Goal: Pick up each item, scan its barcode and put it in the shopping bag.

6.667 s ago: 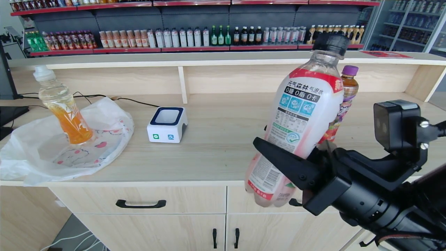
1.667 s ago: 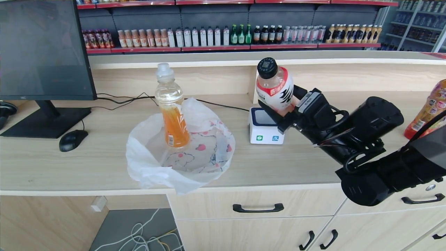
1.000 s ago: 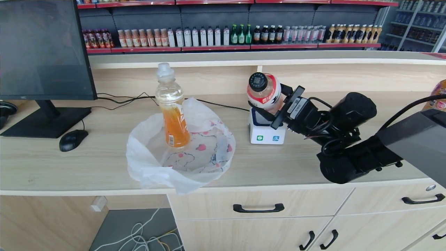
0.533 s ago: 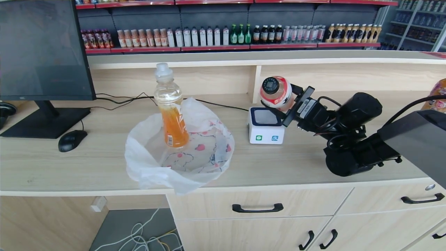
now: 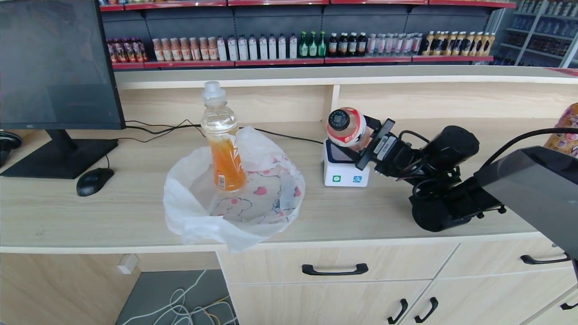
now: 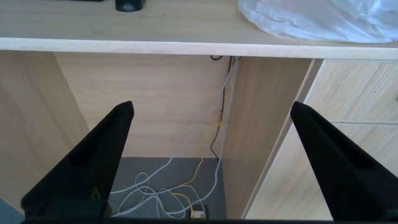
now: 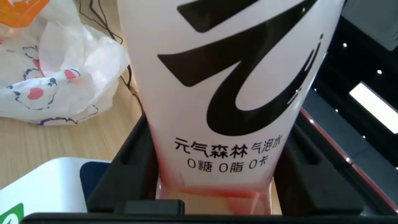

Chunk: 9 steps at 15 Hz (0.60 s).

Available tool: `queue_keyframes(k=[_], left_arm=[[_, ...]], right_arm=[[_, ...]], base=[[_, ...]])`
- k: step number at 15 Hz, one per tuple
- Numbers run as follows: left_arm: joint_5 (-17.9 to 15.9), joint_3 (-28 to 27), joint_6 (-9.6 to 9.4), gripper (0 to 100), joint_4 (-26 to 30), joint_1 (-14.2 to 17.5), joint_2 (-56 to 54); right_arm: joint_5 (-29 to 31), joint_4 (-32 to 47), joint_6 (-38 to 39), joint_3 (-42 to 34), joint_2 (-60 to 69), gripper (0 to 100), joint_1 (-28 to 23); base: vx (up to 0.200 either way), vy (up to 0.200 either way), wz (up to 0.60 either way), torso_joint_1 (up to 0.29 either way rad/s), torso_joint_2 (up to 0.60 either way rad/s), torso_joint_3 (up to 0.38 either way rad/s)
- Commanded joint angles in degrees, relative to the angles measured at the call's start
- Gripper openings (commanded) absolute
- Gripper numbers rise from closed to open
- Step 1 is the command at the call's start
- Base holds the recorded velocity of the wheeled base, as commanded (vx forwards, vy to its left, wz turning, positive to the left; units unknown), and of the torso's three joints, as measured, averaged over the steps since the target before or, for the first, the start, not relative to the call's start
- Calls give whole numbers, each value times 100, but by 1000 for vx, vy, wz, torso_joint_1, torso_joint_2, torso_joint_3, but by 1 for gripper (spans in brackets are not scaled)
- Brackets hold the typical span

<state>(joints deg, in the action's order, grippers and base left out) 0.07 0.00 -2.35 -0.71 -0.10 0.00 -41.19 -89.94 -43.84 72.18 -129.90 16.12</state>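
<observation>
Head view recorded the right tool (image 5: 361, 140) closed around the lower body of the pink-labelled bottle (image 5: 350, 132). The bottle was tipped over, its black cap towards the camera and its side just above the scanner (image 5: 345, 174) window. Right wrist view confirmed the jaws tight on both flanks of the bottle, with the scanner's white corner beneath. The left tool (image 6: 211, 107) hung below the worktop (image 5: 113, 207) edge, fingers spread wide and holding nothing.

Assessment: the step in hand was the scan. Whether the barcode faced the window could not be determined. To do it well, the bottle should be held low and steady over the glass and rolled slowly about its long axis until the code faces down, without striking the scanner housing. The grip appeared sound, and no re-grasp was judged necessary.

Surroundings: the shopping bag (image 5: 235, 212) lay open near the scanner, to its left, with an orange drink bottle (image 5: 223, 153) upright inside. That tall bottle would likely obstruct a direct sideways carry, so the load should be lifted clear and set beside it. Loose cables (image 5: 153, 128) ran behind the bag. A monitor (image 5: 54, 63) and mouse (image 5: 91, 180) stood well apart at far left. A further bottle (image 5: 564, 131) stood at the right edge.
</observation>
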Motion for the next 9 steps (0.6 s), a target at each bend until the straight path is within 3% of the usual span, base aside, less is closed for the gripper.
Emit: queue_keyframes(k=[1, 9], left_arm=[[1, 0, -2, 100, 0, 1, 0], [1, 0, 7, 100, 0, 1, 0]], right_arm=[[15, -6, -55, 15, -44, 0, 6], [76, -6, -72, 7, -79, 0, 41]], base=[[0, 0, 0, 0, 0, 0], [0, 0, 0, 0, 0, 0]])
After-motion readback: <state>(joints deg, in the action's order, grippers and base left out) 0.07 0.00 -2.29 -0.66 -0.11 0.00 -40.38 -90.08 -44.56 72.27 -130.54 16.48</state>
